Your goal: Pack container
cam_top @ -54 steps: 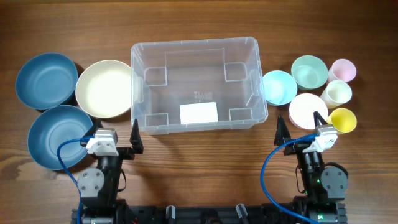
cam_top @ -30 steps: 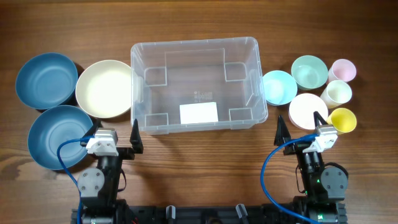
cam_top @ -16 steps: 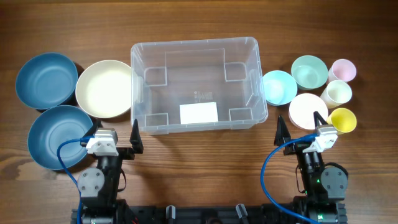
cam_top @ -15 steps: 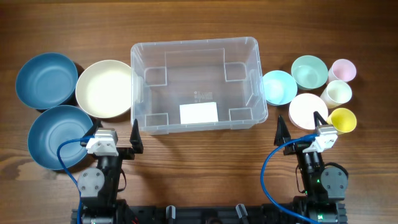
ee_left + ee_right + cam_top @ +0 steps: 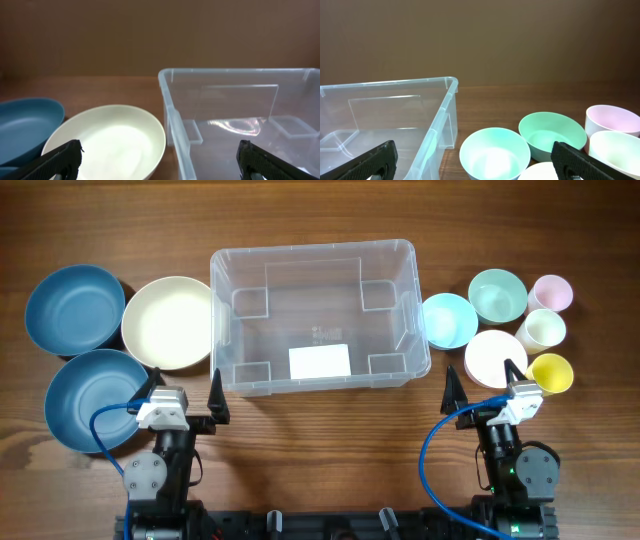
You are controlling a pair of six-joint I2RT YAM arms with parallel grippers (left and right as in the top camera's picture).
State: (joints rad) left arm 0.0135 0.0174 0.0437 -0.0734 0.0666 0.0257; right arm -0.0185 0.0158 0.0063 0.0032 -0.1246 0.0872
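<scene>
The table is brown wood, and the container stands in its middle, open on top and with nothing inside. On its left side are two blue bowls and a cream bowl, which touches or almost touches the container wall. On the right are three small bowls (light blue, mint and white) and beyond them three cups (pink, cream and yellow). The left gripper and the right gripper rest near the front edge, each one spread wide and holding nothing. I judge that the packing is not yet begun, so the step in hand is the first pick. To do it well, the left arm should take the cream bowl, because it is the nearest. One finger should go inside the rim and one outside, on the side away from the container. The bowl must be lifted above the wall before it crosses, and set flat in the middle, away from the corner ridges. The big bowls should go in first and nested, then the small ones. The white label on the base shows no writing that I can read. The small raised marks just above it are too small to make out.
</scene>
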